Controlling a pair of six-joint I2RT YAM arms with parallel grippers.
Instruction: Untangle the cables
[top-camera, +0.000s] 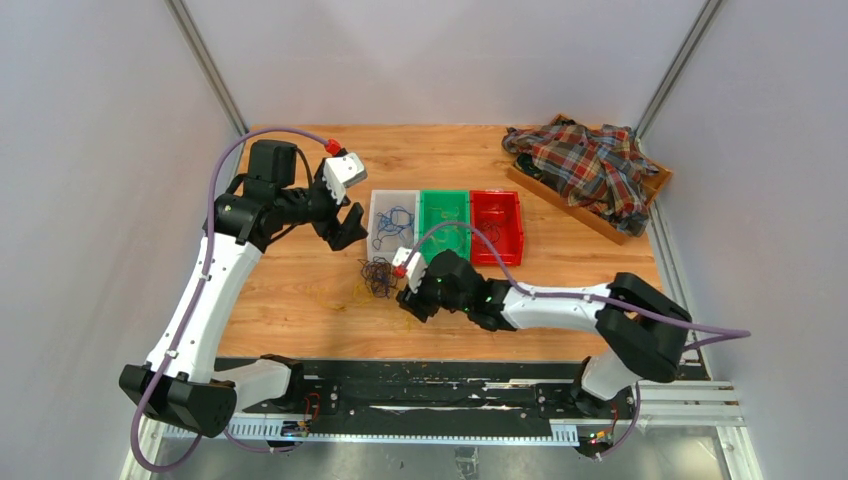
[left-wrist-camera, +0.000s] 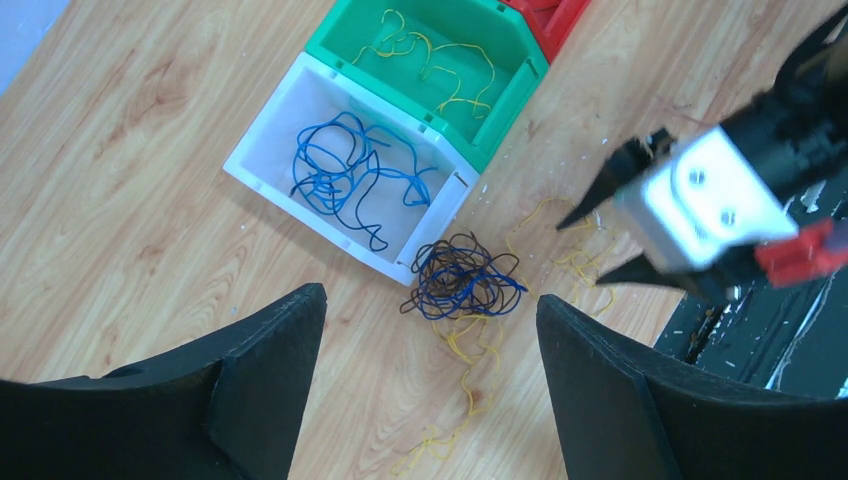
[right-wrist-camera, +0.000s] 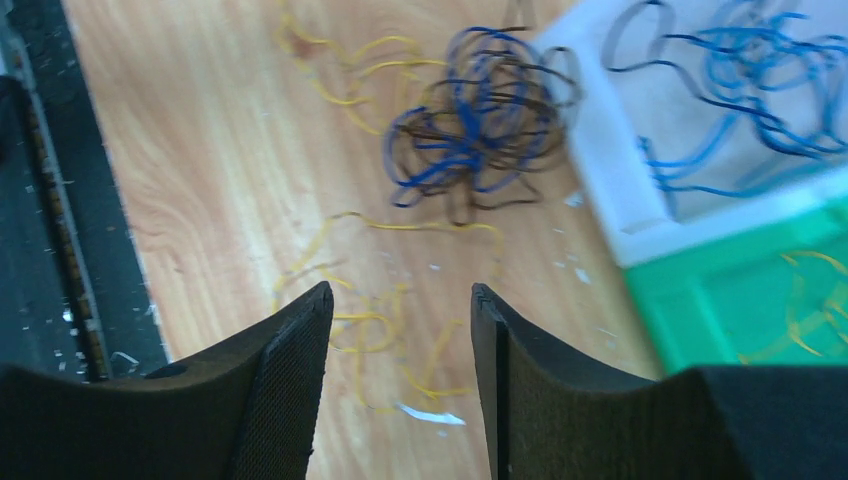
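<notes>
The cables (top-camera: 378, 275) are a small clump of blue and dark brown loops on the wooden table, just in front of the white bin (top-camera: 392, 192). Loose yellow wires (left-wrist-camera: 468, 352) trail from the clump (left-wrist-camera: 463, 277) toward the near edge. My left gripper (top-camera: 347, 226) hovers open high above and left of the clump, nothing between its fingers (left-wrist-camera: 280, 340). My right gripper (top-camera: 413, 300) is low to the right of the clump, open, with yellow strands (right-wrist-camera: 372, 322) lying on the wood below its jaws. The clump (right-wrist-camera: 480, 120) lies ahead of it.
Blue wires (left-wrist-camera: 345, 170) lie in the white bin (left-wrist-camera: 265, 125), yellow ones (left-wrist-camera: 440, 55) in the green bin (top-camera: 443, 193); a red bin (top-camera: 497, 195) stands beside it. A plaid shirt (top-camera: 585, 165) fills a wooden tray (top-camera: 545, 190) at the back right. A black rail (top-camera: 450, 380) edges the table.
</notes>
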